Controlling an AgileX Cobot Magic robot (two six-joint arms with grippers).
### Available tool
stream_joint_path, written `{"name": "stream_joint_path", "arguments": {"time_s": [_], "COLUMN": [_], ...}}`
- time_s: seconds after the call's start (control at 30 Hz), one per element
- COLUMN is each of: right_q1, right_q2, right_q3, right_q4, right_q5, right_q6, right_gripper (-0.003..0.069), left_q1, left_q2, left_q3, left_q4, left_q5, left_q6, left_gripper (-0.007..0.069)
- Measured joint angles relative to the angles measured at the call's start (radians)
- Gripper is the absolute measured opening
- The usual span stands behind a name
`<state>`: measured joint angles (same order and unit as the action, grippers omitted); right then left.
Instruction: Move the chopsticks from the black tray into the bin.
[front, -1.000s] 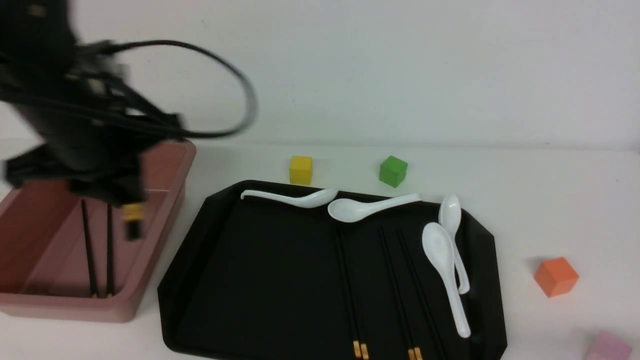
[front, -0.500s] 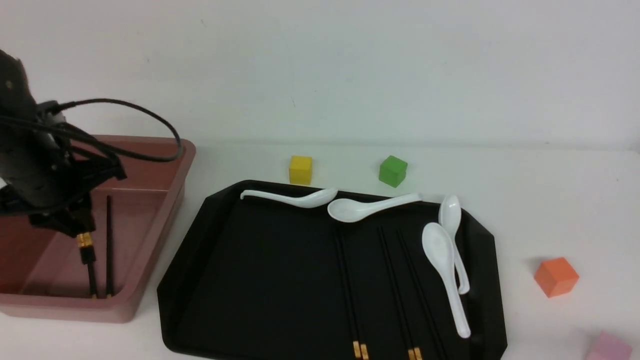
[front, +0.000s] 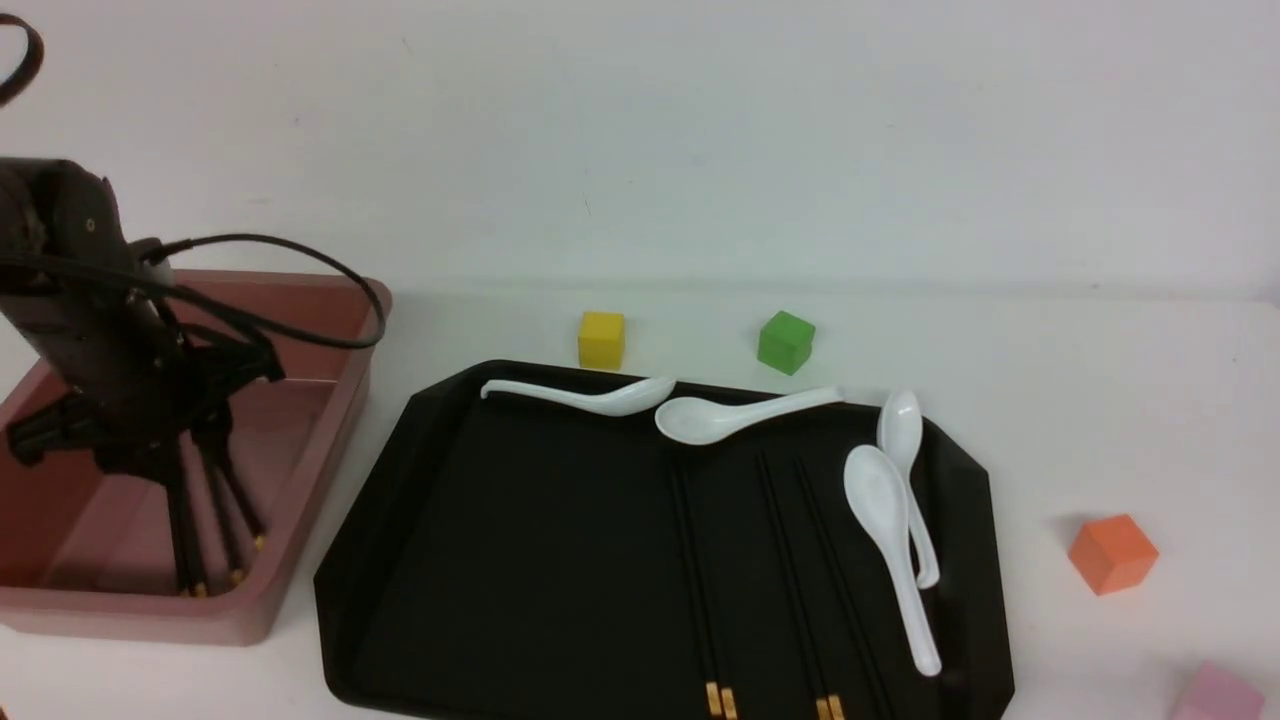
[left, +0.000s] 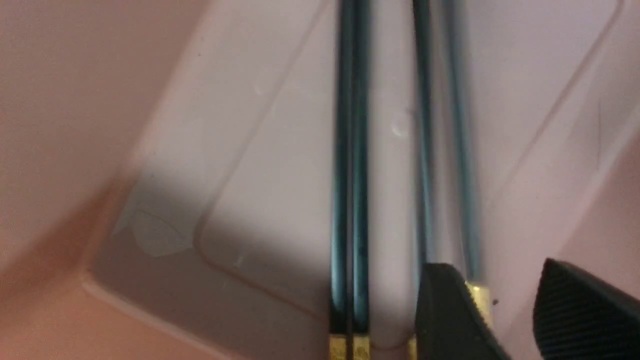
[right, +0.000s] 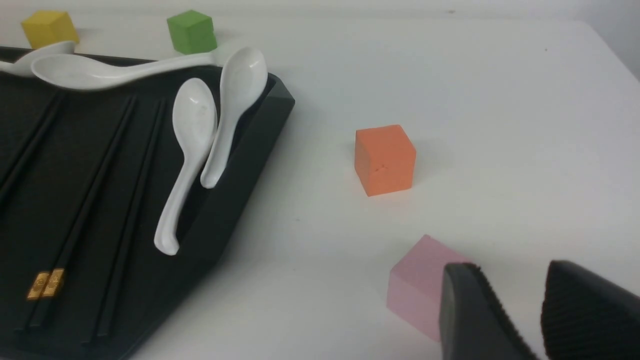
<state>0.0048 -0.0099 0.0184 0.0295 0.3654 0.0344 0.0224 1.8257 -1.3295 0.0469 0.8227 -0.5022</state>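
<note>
The pink bin stands at the left, with two pairs of black chopsticks inside it. My left gripper is low inside the bin. In the left wrist view the left gripper is open and holds nothing. The chopsticks lie on the bin floor, and one gold band shows beside a finger. Three more pairs of chopsticks lie in the black tray, and they also show in the right wrist view. My right gripper is open and empty above the table.
Several white spoons lie on the tray's far and right parts. A yellow block and a green block stand behind the tray. An orange block and a pink block sit to its right, the pink one beside the right gripper.
My left gripper carried a pair of chopsticks leftward and down into the bin and let go. That pair now rests in the bin beside the first pair. The right side is unchanged.
</note>
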Motion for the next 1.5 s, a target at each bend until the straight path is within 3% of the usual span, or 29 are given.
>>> {"name": "stream_joint_path", "arguments": {"time_s": [0.1, 0.2, 0.37, 0.43, 0.63, 0.87, 1.1, 1.27, 1.5], "right_q1": [0.0, 0.0, 0.0, 0.0, 0.0, 0.0, 0.0, 0.0, 0.0], "right_q2": [0.0, 0.0, 0.0, 0.0, 0.0, 0.0, 0.0, 0.0, 0.0], "right_q3": [0.0, 0.0, 0.0, 0.0, 0.0, 0.0, 0.0, 0.0, 0.0], "right_q4": [0.0, 0.0, 0.0, 0.0, 0.0, 0.0, 0.0, 0.002, 0.001], "right_q5": [0.0, 0.0, 0.0, 0.0, 0.0, 0.0, 0.0, 0.0, 0.0], "right_q6": [0.0, 0.0, 0.0, 0.0, 0.0, 0.0, 0.0, 0.0, 0.0], "right_gripper": [0.024, 0.024, 0.024, 0.024, 0.024, 0.024, 0.024, 0.024, 0.024], "left_q1": [0.0, 0.0, 0.0, 0.0, 0.0, 0.0, 0.0, 0.0, 0.0], "left_q2": [-0.024, -0.071, -0.204, -0.262, -0.488, -0.97, -1.487, -1.723, -1.777], "left_q3": [-0.043, -0.098, -0.12, -0.096, 0.073, 0.495, 0.854, 0.934, 0.943], "left_q4": [0.0, 0.0, -0.008, -0.014, -0.062, -0.158, -0.222, -0.229, -0.229], "left_q5": [0.059, 0.148, 0.281, 0.298, 0.27, 0.067, -0.158, -0.207, -0.25], "left_q6": [0.021, 0.074, 0.16, 0.175, 0.189, 0.309, 0.324, 0.324, 0.324], "left_gripper": [0.0261, 0.0202, 0.0022, -0.0013, -0.0013, -0.0013, -0.0013, -0.0013, -0.0013]}}
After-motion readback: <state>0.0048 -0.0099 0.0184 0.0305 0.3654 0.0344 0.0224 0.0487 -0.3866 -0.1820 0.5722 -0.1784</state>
